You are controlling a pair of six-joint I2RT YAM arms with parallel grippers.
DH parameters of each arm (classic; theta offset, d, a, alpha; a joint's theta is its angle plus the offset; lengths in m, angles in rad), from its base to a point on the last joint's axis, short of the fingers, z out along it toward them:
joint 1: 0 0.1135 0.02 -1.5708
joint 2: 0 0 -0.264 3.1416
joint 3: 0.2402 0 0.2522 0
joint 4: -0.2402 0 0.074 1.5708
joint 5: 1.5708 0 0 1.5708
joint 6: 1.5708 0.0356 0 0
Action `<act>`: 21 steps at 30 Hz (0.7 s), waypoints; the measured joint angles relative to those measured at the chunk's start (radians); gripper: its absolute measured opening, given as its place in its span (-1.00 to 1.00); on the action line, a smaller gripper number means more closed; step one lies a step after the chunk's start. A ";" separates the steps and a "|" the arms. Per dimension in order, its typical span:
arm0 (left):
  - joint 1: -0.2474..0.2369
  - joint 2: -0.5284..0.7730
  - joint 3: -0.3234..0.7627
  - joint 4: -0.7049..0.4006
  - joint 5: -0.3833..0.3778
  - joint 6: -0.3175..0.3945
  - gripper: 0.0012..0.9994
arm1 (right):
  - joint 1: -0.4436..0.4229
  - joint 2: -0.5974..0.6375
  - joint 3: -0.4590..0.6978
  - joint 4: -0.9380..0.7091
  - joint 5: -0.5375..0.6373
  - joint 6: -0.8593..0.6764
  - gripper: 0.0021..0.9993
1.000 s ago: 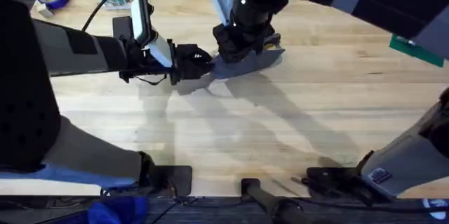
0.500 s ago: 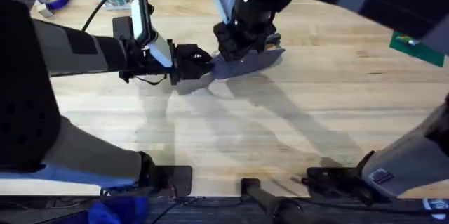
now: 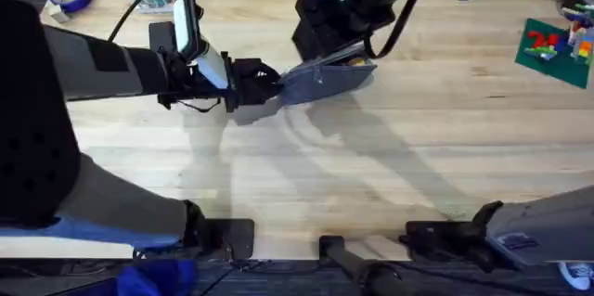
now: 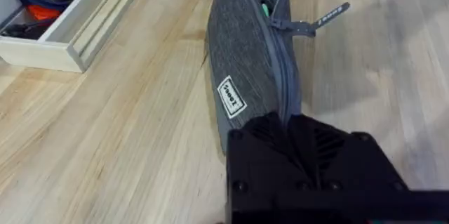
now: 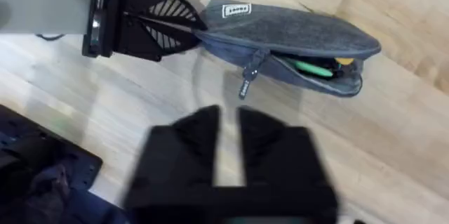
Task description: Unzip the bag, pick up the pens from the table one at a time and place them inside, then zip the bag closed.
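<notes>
Bag held at one end, zipper partly open

Bag [image 3: 325,81] lies on the far middle of the table [image 3: 390,175], an oblong grey pouch resting on its side. The left gripper [image 3: 269,85] has its black fingers closed on the pouch's near-left end, pinching the fabric just below the small white label [image 4: 230,96]. In the left wrist view the zipper runs along the pouch's length, with the pull tab [image 4: 319,22] sticking out sideways partway along.

The right wrist view shows the far end of the pouch gaping open. Inside it lie a green pen [image 5: 309,67] and, beside it, something yellow that is too small to name. The pull tab hangs down from the zipper at about the middle of the pouch.

The right gripper [image 5: 228,122] hovers above the bag, apart from it, with a narrow gap between its two black fingers and nothing between them.

A white tray box [image 4: 70,24] stands on the table well off to one side of the pouch, holding dark blue cables.
</notes>
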 joint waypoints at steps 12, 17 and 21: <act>0.000 0.000 0.000 0.000 0.000 0.000 -0.92 | 0.000 0.000 0.000 -0.080 0.000 0.142 0.99; 0.000 0.000 0.000 0.000 0.000 0.000 -0.92 | 0.000 0.000 0.000 -0.080 -0.001 0.177 1.00; 0.000 0.000 0.000 0.000 0.000 0.000 -0.92 | 0.000 0.000 0.000 -0.076 -0.003 0.190 1.00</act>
